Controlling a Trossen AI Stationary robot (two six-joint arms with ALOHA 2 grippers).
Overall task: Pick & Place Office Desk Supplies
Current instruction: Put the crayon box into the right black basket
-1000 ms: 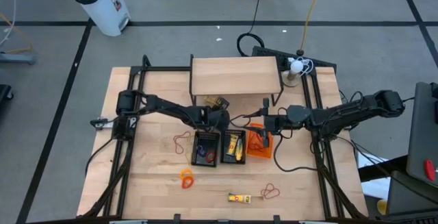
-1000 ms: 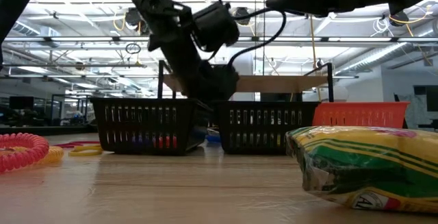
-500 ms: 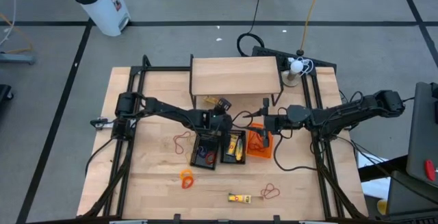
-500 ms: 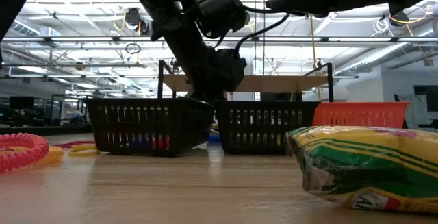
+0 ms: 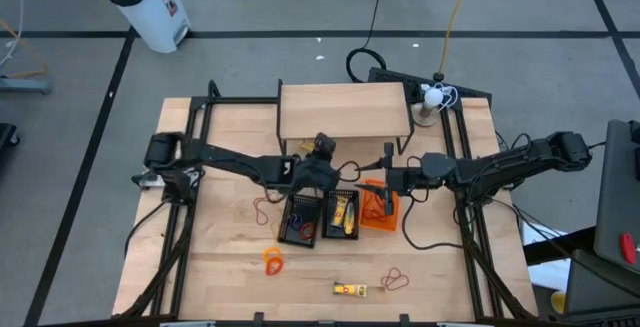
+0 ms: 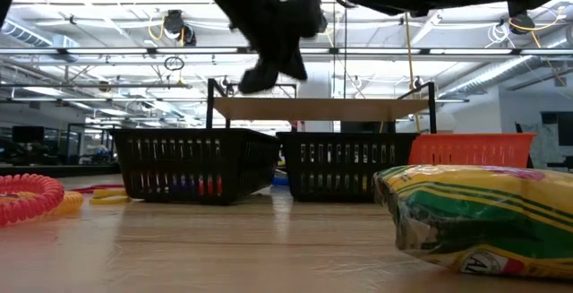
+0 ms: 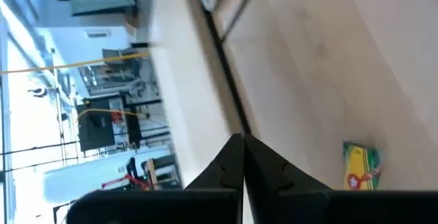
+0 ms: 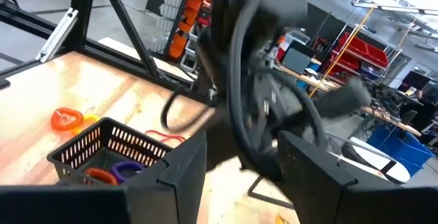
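Left gripper [image 5: 322, 148] is raised behind the black baskets, near the shelf, fingers pressed together, apparently empty: between picks. Right gripper [image 5: 388, 179] waits over the orange tray [image 5: 381, 214], fingers apart, nothing visibly held. Next: reach loose supplies, red rubber band [image 5: 396, 281] and yellow packet [image 5: 350, 288] near the front edge.

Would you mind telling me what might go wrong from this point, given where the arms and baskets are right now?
1. The left gripper hangs shut and empty behind the black baskets, near the shelf, close to the right gripper; the arms might collide.
2. The left black basket sits skewed against the middle black basket, so a drop could miss.
3. The yellow packet and red rubber bands lie near the table's front edge and might get pushed off.
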